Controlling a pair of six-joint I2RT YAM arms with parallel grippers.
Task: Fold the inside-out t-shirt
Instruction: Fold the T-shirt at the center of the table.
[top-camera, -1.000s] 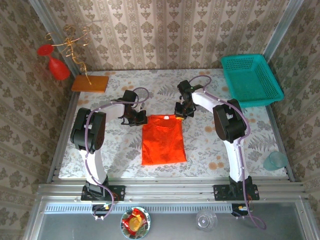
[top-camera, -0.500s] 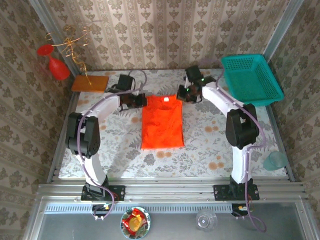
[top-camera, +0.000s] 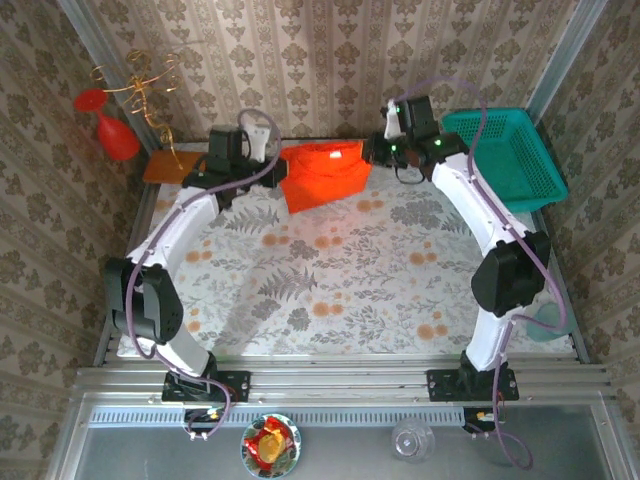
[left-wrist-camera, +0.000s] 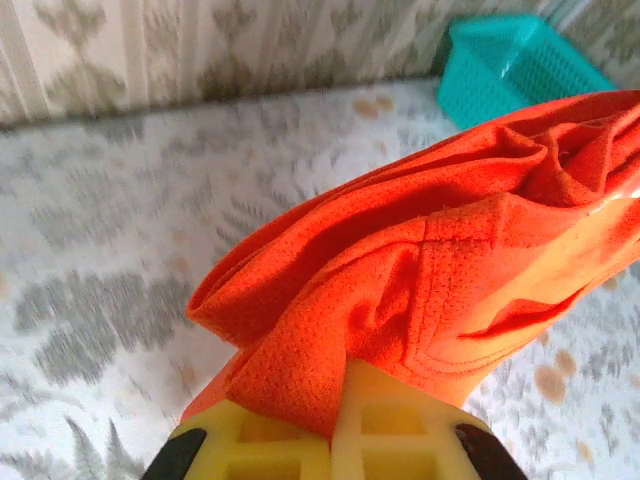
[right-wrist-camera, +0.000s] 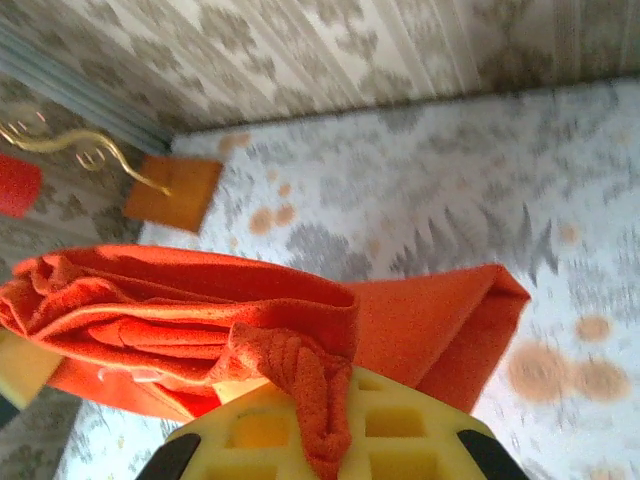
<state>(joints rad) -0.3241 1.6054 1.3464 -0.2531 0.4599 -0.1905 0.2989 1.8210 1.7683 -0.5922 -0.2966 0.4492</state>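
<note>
Both hands are clamped shut on cloth: our left hand (top-camera: 270, 160) pinches one end of the inside-out t-shirt (top-camera: 325, 172) and our right hand (top-camera: 376, 152) pinches the other, each with a wad of orange fabric bunched between its yellow fingers (left-wrist-camera: 400, 420). We work over the counter (top-camera: 330, 290). The shirt is at its far edge, close to the back wall, raised off the patterned surface and strung between the two hands. Its long axis runs side to side, so from the left hand the cloth stretches away to the right, and from the right hand it stretches away to the left. Neither arm is nearer, since each has its own end. The middle sags and folds over itself, and we cannot tell whether the lowest part brushes the counter. The teal basket (top-camera: 500, 160) stands just beyond the right hand, and the orange board (top-camera: 160, 168) lies just beyond the left. We judge that the coming move turns on this span: the open counter lies toward the near edge, so both hands would need to travel together and level to lay the cloth flat without twisting it.
</note>
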